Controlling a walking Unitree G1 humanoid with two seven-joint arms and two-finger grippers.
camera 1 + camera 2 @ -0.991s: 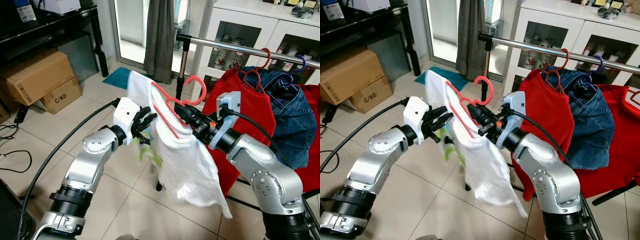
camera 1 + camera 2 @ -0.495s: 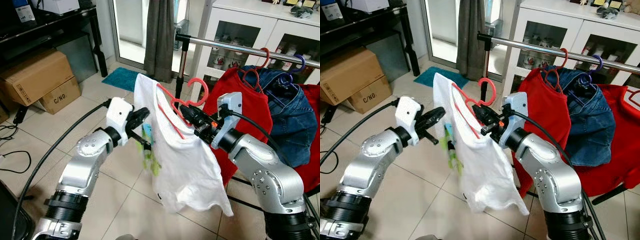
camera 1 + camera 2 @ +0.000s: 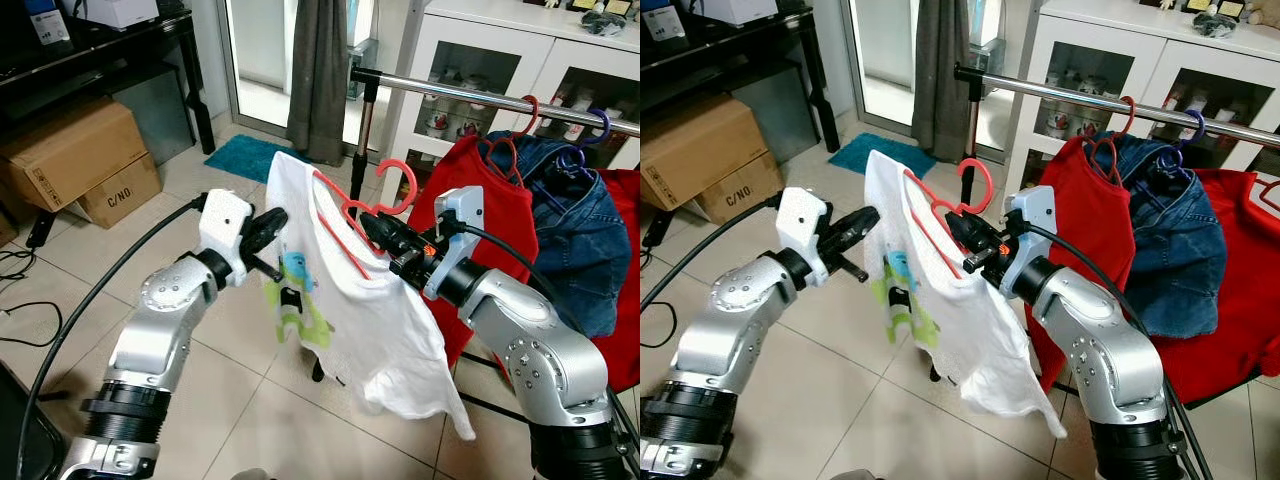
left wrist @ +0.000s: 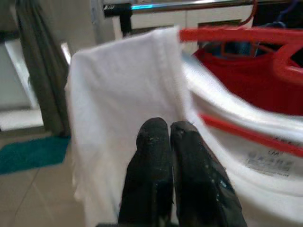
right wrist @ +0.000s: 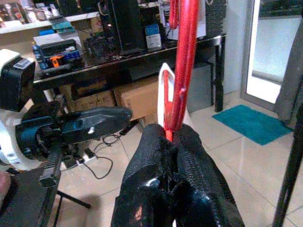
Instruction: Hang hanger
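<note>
While our right end effector [image 3: 385, 232] stays clamped on the red hanger [image 3: 352, 218] carrying the white shirt [image 3: 350, 300], its hook sits below and left of the rail [image 3: 480, 97]. Left end effector [image 4: 163, 137], fingers together, seems just short of the shirt edge.

I am standing in a lived-in room of a home. Floor [image 3: 90, 250] is pale tile. A metal clothes rail [image 3: 480, 97] carries a red garment [image 3: 490, 200] and a denim one [image 3: 570, 220] on hangers. Behind it, a white cabinet [image 3: 560, 50] with glass doors holding small items. A grey curtain [image 3: 320, 70] hangs by a glass door, a teal mat [image 3: 240, 155] at its foot. Cardboard boxes [image 3: 75, 150] sit under a black desk [image 3: 110, 45].
</note>
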